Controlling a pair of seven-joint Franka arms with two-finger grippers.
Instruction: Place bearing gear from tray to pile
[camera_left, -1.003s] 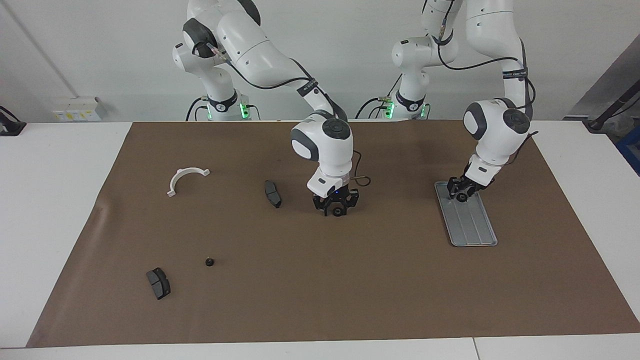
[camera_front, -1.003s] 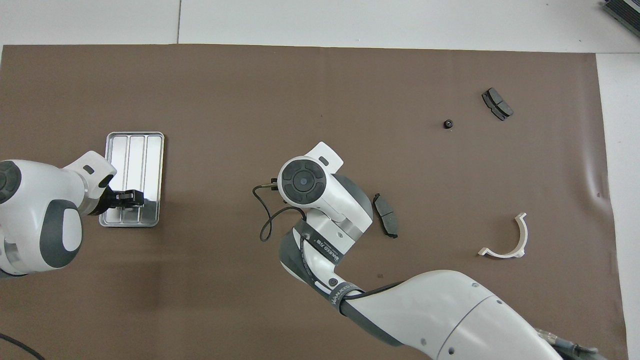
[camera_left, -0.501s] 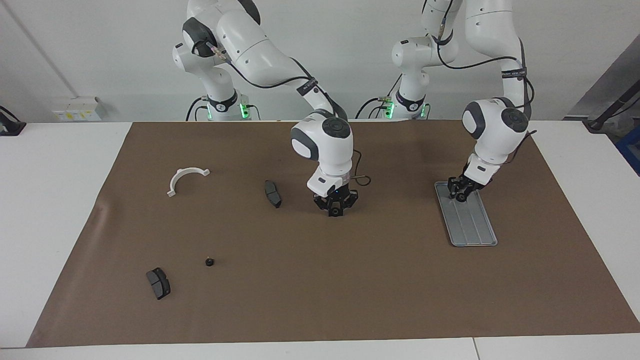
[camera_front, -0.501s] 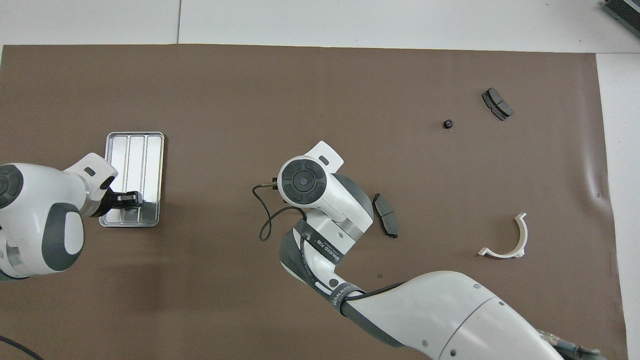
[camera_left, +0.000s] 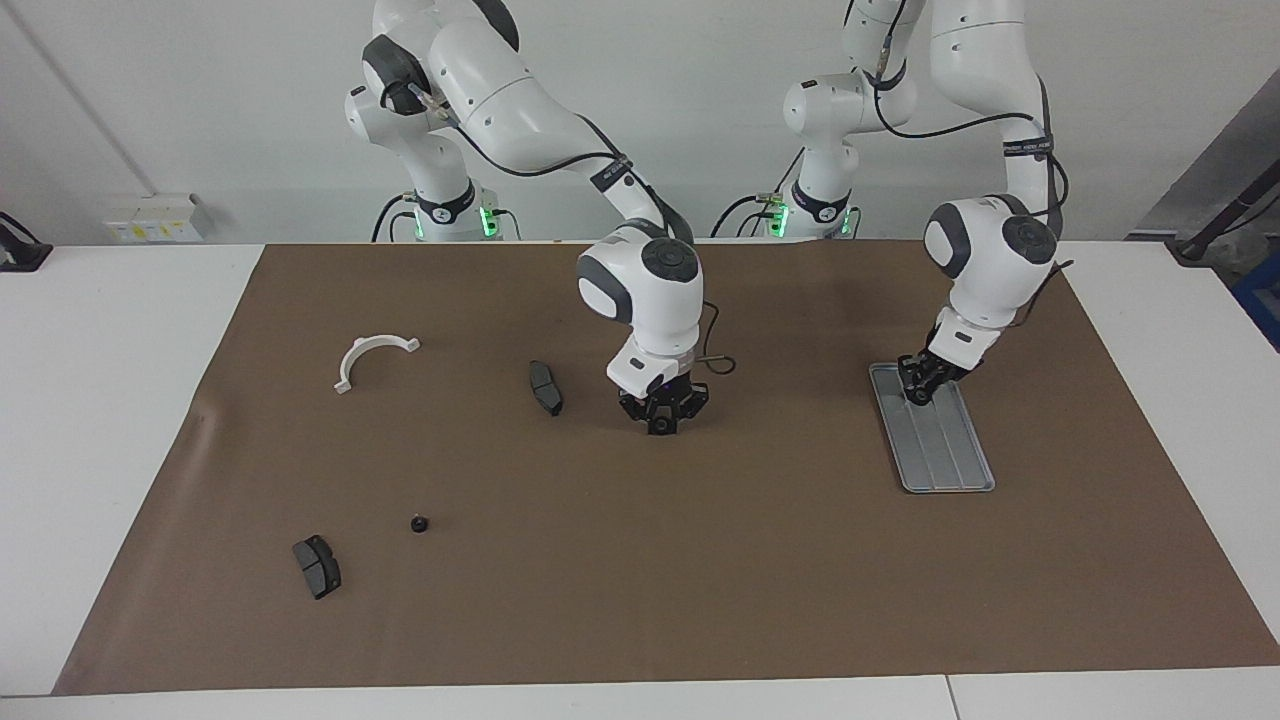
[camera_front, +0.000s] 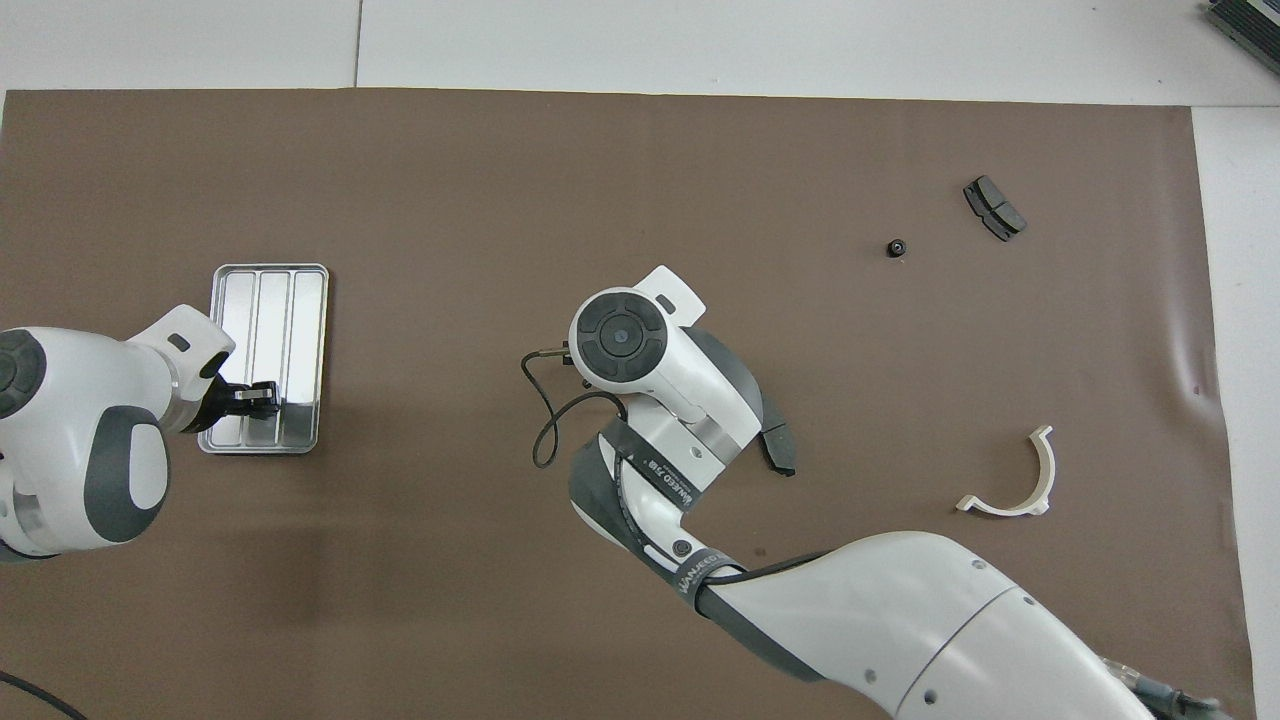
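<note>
A brown mat (camera_left: 760, 560) covers most of the white worktop (camera_left: 110, 420), and everything lies on it

At the right arm's end of the mat, farthest from the robots, lies a dark grey brake pad (camera_left: 316, 566), flat on the mat. Well apart from it and nearer to the robots is the white half-ring bracket (camera_left: 375, 358), lying with its open side facing away from the robots. Near the first pad, toward the middle of the mat, sits a small black round part (camera_left: 418, 523), touching nothing else. A second brake pad (camera_left: 545, 387) lies toward the middle of the mat, about as near to the robots as the bracket. In the overhead view the right arm's wrist covers part of this pad

Just beside that pad the right gripper (camera_left: 660, 426) points down, low over bare mat in the middle of the worktop. It is partly closed, but I cannot tell whether it holds anything

Toward the left arm's end, the left gripper (camera_left: 918, 392) is down at the end of the tray (camera_left: 950, 455) nearer to the robots, inside its rim. It is partly open and closing, but I cannot tell whether a part sits in it. The tray lies flat with its ridges running away from the robots, well apart from the scattered parts
</note>
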